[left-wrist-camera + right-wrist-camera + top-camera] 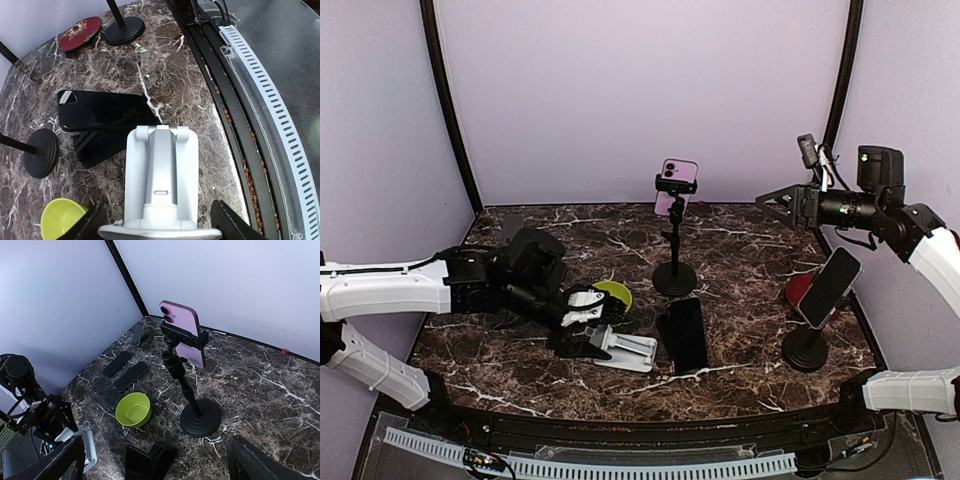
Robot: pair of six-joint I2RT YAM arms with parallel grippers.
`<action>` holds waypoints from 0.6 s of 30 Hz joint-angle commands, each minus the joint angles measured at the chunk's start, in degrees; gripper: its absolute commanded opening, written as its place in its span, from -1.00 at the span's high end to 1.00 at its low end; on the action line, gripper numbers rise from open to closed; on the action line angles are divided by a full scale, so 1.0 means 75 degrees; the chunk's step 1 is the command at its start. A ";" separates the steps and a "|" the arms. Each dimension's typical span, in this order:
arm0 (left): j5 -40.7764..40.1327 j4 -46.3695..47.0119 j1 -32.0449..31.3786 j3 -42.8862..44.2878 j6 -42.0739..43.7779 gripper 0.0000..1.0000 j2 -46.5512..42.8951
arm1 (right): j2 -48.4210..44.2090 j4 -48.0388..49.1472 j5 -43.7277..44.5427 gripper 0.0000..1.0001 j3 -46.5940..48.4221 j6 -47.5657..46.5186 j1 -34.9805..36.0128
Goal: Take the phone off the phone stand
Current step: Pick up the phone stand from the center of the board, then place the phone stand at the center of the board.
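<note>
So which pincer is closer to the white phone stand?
Left. The left pincer grips the white phone stand at its upper end, above the table. The right pincer is open and raised high over the table's far right side, well away from it.

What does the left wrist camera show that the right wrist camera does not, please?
Only the left wrist view shows the round red patterned disc. Only the right wrist view shows the pink phone held in a black clamp. Both show the lime green bowl, the white plastic phone stand, the flat-lying black phone and the dark marble tabletop.
</note>
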 commanded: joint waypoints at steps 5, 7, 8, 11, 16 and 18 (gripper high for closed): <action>-0.1055 0.0703 0.0313 -0.0033 -0.1191 0.15 -0.1000 | -0.0068 0.0324 0.0064 -0.99 0.0109 0.0101 0.0066; -0.1044 0.0984 0.0611 -0.0069 -0.1503 0.19 -0.1137 | -0.0083 0.0305 0.0086 -0.99 0.0120 0.0107 0.0067; -0.1003 0.1168 0.0773 -0.0109 -0.1647 0.24 -0.1220 | -0.0084 0.0304 0.0104 -0.99 0.0119 0.0101 0.0063; -0.1279 0.1678 0.1288 -0.0176 -0.2164 0.39 -0.1421 | -0.0091 0.0214 0.0143 -0.99 0.0162 0.0034 0.0066; -0.2100 0.2219 0.1919 -0.0081 -0.3086 0.48 -0.1427 | -0.0157 0.0229 0.0207 -0.99 0.0115 0.0023 0.0061; -0.2401 0.2423 0.2131 -0.0024 -0.3401 0.47 -0.1334 | -0.0166 0.0250 0.0209 -0.99 0.0084 0.0023 0.0064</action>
